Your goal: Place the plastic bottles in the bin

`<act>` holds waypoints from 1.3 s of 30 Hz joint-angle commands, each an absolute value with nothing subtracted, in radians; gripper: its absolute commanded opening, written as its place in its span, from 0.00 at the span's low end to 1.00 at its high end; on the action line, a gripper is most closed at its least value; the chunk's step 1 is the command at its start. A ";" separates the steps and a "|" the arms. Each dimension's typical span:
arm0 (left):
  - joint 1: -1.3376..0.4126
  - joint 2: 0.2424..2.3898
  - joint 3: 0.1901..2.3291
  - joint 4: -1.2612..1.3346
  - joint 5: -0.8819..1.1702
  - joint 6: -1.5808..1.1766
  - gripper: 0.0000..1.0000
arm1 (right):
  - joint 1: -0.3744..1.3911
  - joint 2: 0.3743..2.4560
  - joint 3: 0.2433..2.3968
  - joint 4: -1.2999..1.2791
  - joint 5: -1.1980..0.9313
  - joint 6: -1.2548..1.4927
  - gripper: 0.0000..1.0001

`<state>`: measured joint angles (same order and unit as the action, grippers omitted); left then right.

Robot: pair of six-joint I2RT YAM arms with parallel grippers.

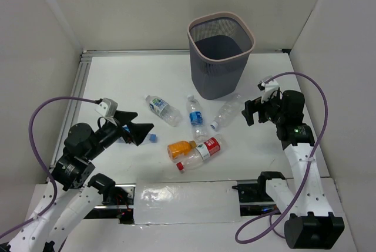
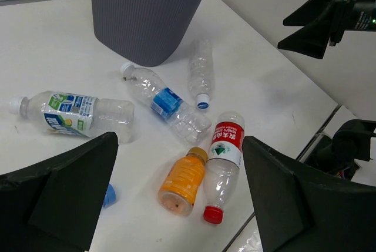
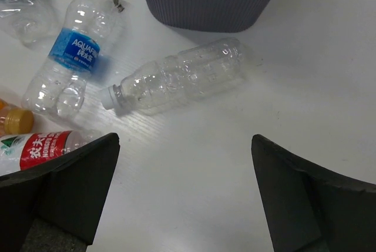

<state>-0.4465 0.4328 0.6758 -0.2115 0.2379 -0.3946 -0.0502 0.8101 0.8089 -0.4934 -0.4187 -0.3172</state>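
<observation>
Black fingers of your left claw (image 1: 140, 124) stand spread wide at the near left, holding nothing and pointing right toward the bottles. A blue-capped bottle lies on the table (image 1: 117, 76) just beside its tips.

All six bottles lie on their sides on the table, outside the bin:
- Right of the blue-capped bottle, farther back, is a clear bottle with a blue-white label (image 1: 163, 110).
- The orange-drink bottle (image 1: 181, 148) comes next, nearer to you.
- The red-label bottle (image 1: 201, 153) lies just beside it, red cap toward the near edge.
- Behind those two is the blue-label water bottle (image 1: 195, 117), cap end toward the bin.
- An unlabelled clear bottle (image 1: 227, 113) lies right of it, its base close to the bin's near wall.

The grey mesh bin (image 1: 217, 76) stands upright at the far centre-right. At the right, your right claw (image 1: 254, 113) is also spread and holds nothing, near the unlabelled bottle.
</observation>
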 commanded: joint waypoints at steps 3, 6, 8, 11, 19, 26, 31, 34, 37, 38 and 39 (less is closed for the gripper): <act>-0.449 0.477 0.713 -0.213 0.215 -0.393 1.00 | -0.046 0.793 0.841 -0.567 -0.503 -0.432 1.00; -0.449 0.501 0.713 -0.213 0.215 -0.393 0.99 | -0.046 0.793 0.819 -0.592 -0.514 -0.514 1.00; -0.449 0.517 0.713 -0.222 0.215 -0.393 0.94 | -0.046 0.793 0.819 -0.581 -0.485 -0.523 1.00; -0.449 0.544 0.713 -0.222 0.215 -0.393 0.84 | -0.046 0.793 0.787 -0.630 -0.598 -0.695 1.00; -0.449 0.638 0.735 -0.233 0.276 -0.383 0.51 | -0.006 0.919 0.850 -0.698 -0.649 -0.764 1.00; -0.449 0.664 0.735 -0.242 0.317 -0.365 0.95 | 0.015 0.991 0.877 -0.735 -0.710 -0.848 1.00; -0.449 0.664 0.735 -0.242 0.328 -0.365 0.98 | 0.015 0.922 0.818 -0.726 -0.868 -1.084 0.94; -0.449 0.664 0.735 -0.242 0.337 -0.356 1.00 | 0.025 0.922 0.818 -0.703 -0.890 -1.114 0.98; -0.449 0.675 0.744 -0.242 0.357 -0.356 1.00 | 0.025 0.948 0.828 -0.703 -0.890 -1.114 1.00; -0.449 0.684 0.744 -0.242 0.357 -0.356 1.00 | 0.025 0.957 0.837 -0.692 -0.890 -1.114 1.00; -0.449 0.684 0.744 -0.242 0.357 -0.356 1.00 | 0.025 0.957 0.838 -0.692 -0.890 -1.114 1.00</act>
